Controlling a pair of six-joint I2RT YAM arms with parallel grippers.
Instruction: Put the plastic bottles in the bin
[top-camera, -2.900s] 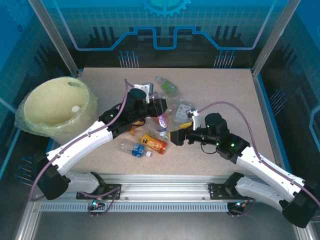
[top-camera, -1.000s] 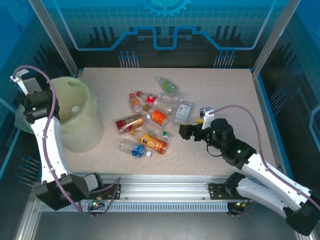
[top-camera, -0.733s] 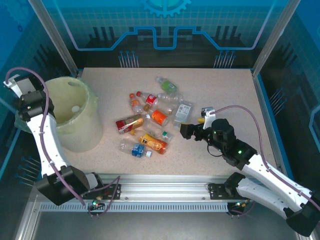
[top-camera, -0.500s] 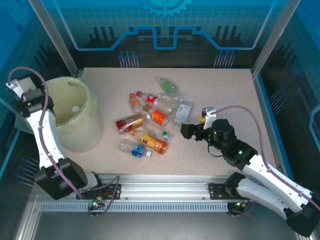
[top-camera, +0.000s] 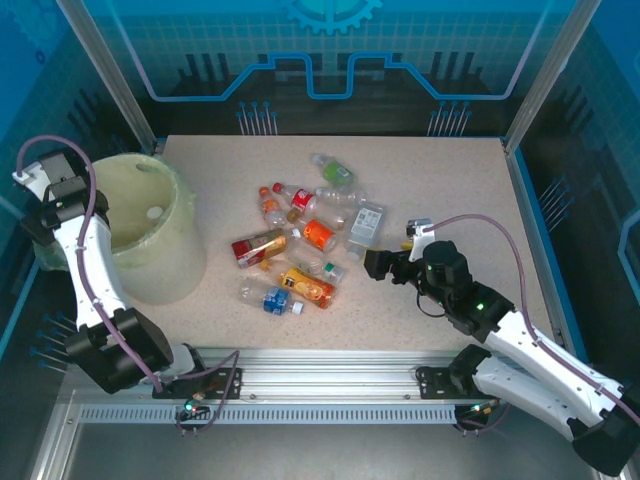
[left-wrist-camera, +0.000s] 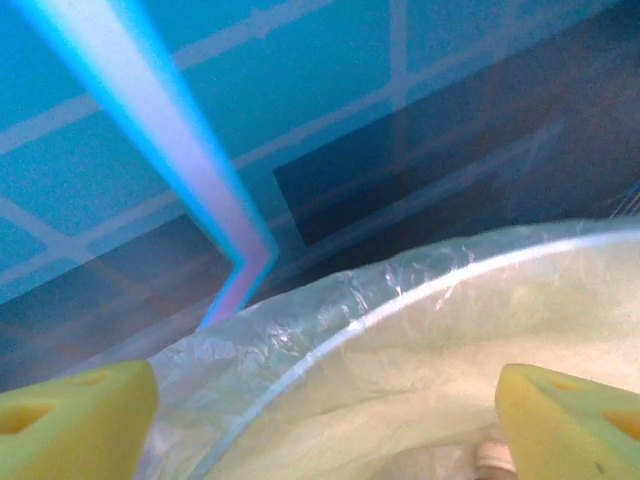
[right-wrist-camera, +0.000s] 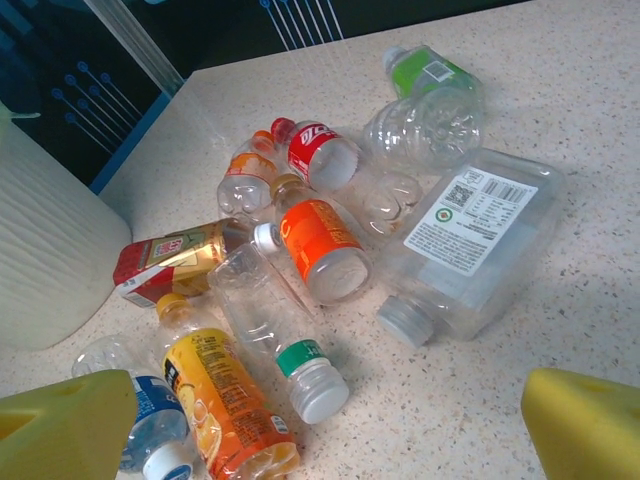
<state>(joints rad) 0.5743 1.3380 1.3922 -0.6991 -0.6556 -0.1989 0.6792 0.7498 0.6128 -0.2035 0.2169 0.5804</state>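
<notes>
Both tools gape wide, nothing between their pads. Overhead, the bin (top-camera: 165, 255) stands at the surface's (top-camera: 450, 180) left edge, the plastic bottles (top-camera: 300, 245) lie heaped mid-surface, and the right tool (top-camera: 372, 264) sits just beside them. Up close, the left tool (left-wrist-camera: 325, 415) looks over the bin's crinkled clear liner (left-wrist-camera: 300, 340); the right wrist view adds the bottles' labels and caps. Three seconds back the left tool was in the heap.

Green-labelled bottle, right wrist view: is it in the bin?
No, the green-labelled bottle lies on the table, away from the bin.
</notes>
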